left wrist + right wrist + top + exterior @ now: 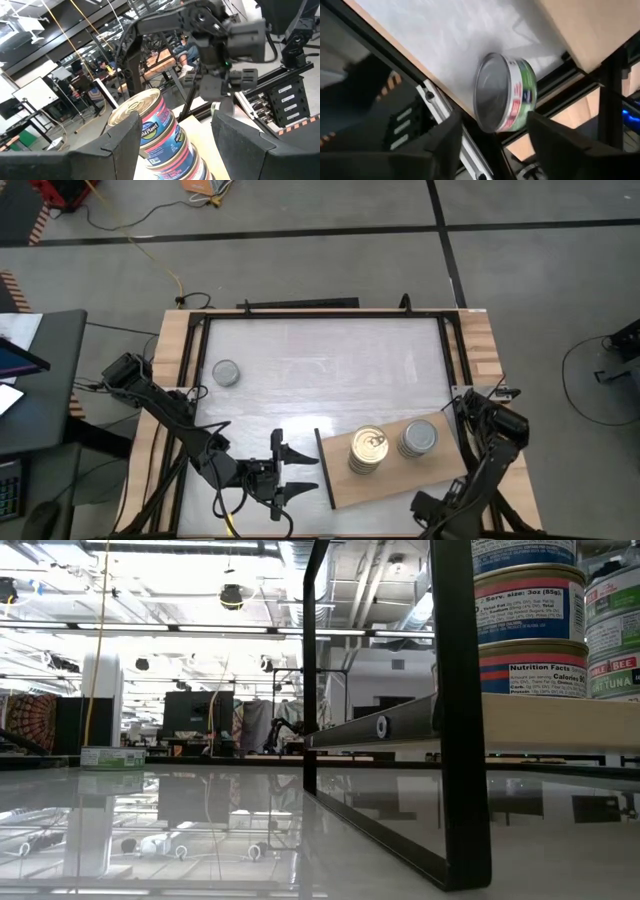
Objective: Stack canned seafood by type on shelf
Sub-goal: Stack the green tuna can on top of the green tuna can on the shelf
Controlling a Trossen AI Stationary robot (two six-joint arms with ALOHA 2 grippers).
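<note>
Beyond right gripper (490,132) fingers, green-labelled can (504,93)

The blue-banded tin (528,608) reads "Serv. size: 3oz (85g)". The red-banded tin (530,668) below it reads "Nutrition Facts" and "Calories". A green-labelled tin (613,675) beside them reads "TUNA".

Both arms are matte black and chunky-jointed, the left arm (165,405) trailing a yellow cable (228,520), the right arm (487,450) all blocky dark housings.
</note>
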